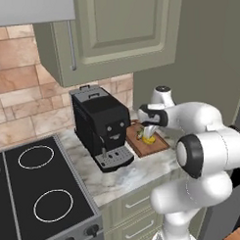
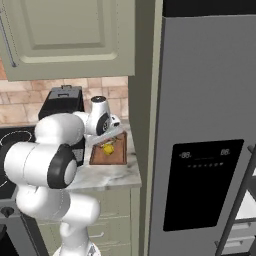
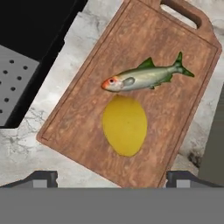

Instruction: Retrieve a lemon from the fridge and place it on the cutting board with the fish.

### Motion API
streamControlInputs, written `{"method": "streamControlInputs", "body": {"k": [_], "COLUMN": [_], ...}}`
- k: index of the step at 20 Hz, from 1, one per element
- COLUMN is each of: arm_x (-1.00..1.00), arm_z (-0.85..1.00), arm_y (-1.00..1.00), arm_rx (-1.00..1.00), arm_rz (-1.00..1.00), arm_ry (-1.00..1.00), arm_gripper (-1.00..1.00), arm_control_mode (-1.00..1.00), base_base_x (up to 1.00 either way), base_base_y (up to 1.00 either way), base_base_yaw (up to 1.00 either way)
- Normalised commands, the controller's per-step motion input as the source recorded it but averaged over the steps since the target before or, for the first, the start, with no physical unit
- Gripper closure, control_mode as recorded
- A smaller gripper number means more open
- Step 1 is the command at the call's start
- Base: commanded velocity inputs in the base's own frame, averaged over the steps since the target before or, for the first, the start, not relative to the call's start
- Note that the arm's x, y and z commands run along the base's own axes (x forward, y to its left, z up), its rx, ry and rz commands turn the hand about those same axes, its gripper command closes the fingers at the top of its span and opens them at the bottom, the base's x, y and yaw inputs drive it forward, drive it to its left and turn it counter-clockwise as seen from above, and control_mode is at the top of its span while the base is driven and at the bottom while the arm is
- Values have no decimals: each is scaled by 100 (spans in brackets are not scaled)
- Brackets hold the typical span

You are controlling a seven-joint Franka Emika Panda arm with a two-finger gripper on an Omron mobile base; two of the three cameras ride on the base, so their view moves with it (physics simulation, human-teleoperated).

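In the left base view, the white arm bends over a marble counter, its hand hanging above the cutting board, which lies on the counter just right of the black coffee machine. The lemon shows as a yellow patch on the board beneath the hand, with a bit of the greenish fish beside it; the gripper itself is too small here to judge. A black cooktop sits at the left, under pale green cabinets. In the right base view, the board lies between the arm and the tall grey fridge, whose door with the black dispenser panel faces the camera; the lemon rests on the wood. In the hand view, the lemon lies near the middle of the board, just beside the fish and apparently touching its underside. The two dark fingertips stand far apart at the bottom corners, spread wide and holding nothing, with the lemon lying free between their lines.
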Motion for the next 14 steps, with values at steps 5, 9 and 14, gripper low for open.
{"method": "streamControlInputs", "body": {"k": [5, 9, 14], "arm_x": [-62, -87, -99], "arm_z": [61, 30, 25], "arm_y": [0, 6, 0], "arm_rx": [0, 0, 0], "arm_rz": [-7, -15, -17], "arm_ry": [13, 4, 0], "arm_gripper": [-100, -100, -100], "arm_control_mode": [-100, -100, -100], "base_base_x": [0, 0, 0], "base_base_y": [0, 0, 0], "base_base_yaw": [0, 0, 0]}}
